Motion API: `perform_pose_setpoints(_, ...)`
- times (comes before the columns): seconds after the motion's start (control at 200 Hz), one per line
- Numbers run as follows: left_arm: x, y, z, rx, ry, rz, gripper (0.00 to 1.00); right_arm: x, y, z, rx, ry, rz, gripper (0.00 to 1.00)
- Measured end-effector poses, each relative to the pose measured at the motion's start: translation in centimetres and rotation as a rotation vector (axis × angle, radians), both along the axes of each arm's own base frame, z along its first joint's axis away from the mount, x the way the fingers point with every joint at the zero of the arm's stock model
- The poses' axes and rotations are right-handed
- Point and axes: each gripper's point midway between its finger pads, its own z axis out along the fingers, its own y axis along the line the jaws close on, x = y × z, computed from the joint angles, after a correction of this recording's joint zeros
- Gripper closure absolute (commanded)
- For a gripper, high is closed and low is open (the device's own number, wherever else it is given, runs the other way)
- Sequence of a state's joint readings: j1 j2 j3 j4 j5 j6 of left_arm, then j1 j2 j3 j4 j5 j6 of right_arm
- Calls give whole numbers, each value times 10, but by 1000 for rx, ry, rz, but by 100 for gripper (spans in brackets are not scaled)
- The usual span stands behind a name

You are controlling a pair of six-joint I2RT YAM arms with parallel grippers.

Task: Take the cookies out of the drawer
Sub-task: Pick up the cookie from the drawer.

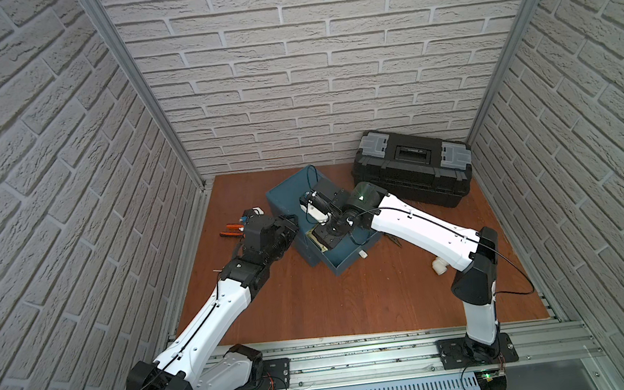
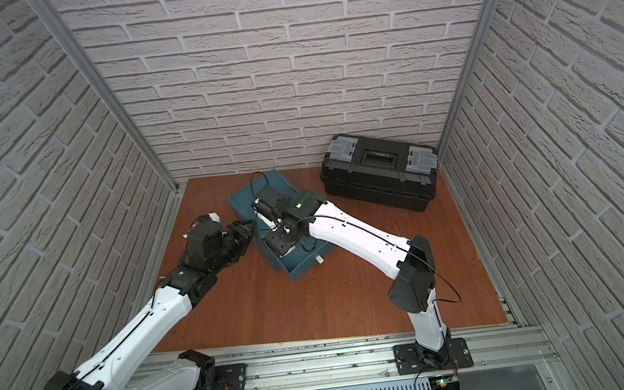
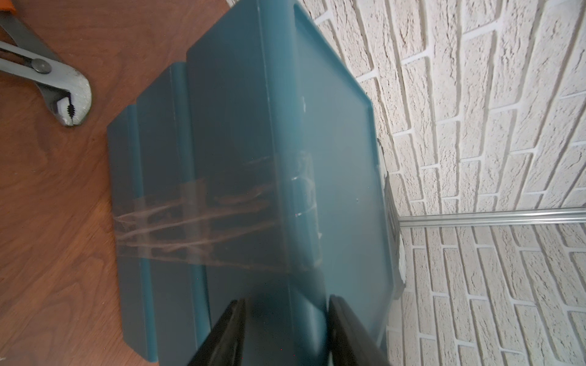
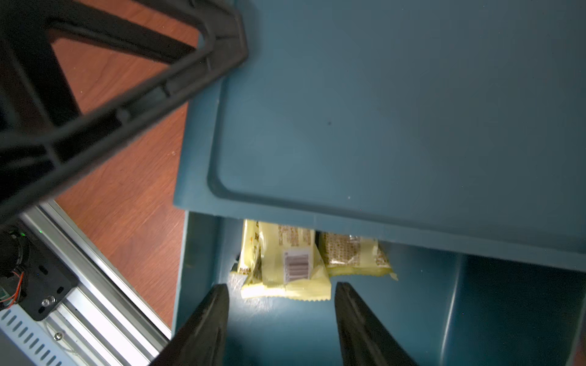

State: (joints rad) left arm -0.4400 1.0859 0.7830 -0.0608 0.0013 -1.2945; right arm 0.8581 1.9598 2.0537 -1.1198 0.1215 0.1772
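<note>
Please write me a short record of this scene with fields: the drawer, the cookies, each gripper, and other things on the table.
drawer: pulled-out teal plastic drawer of the teal cabinet, open
cookies: pale yellow flat snack packets, lying in the drawer, partly under the cabinet top
right gripper: open, empty, pointing into the drawer, fingertips just short of the packets
left gripper: jaws astride the cabinet's side; grip cannot be told
other things: orange-handled metal pliers, black plastic toolbox, on the wooden table
</note>
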Motion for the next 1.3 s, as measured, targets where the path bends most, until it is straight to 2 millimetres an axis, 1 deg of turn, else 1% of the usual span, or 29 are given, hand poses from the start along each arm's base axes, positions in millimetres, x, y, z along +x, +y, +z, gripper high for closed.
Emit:
perform_pose_setpoints(0.14, 0, 0, 0, -2, 1, -3, 53, 6, 6, -8, 4, 7, -3, 41)
perform_pose_setpoints(0.25, 0, -1, 0, -2, 1, -4, 56, 10, 10, -17, -3, 14, -5, 41)
perform_pose_setpoints(0.48, 0, -1, 1, -6, 1, -4, 60, 14, 14, -28, -11, 23, -9, 47)
perform_pose_setpoints(0.57, 0, -1, 2, -5, 4, -3, 61, 14, 15, -29, -10, 23, -11, 51)
perform_pose_setpoints(0.745, 0, -1, 2, -4, 6, -3, 62, 16, 16, -31, -11, 22, -12, 64)
perform_pose_setpoints(0.865, 0, -1, 2, -4, 6, -3, 62, 16, 17, -30, -7, 18, -12, 70)
perform_pose_setpoints(0.99, -1, -1, 2, -3, 7, -3, 62, 17, 17, -28, -5, 15, -13, 71)
perform_pose_setpoints(1.3, -1, -1, 3, -3, 8, -3, 62, 14, 15, -26, 4, 21, -25, 72)
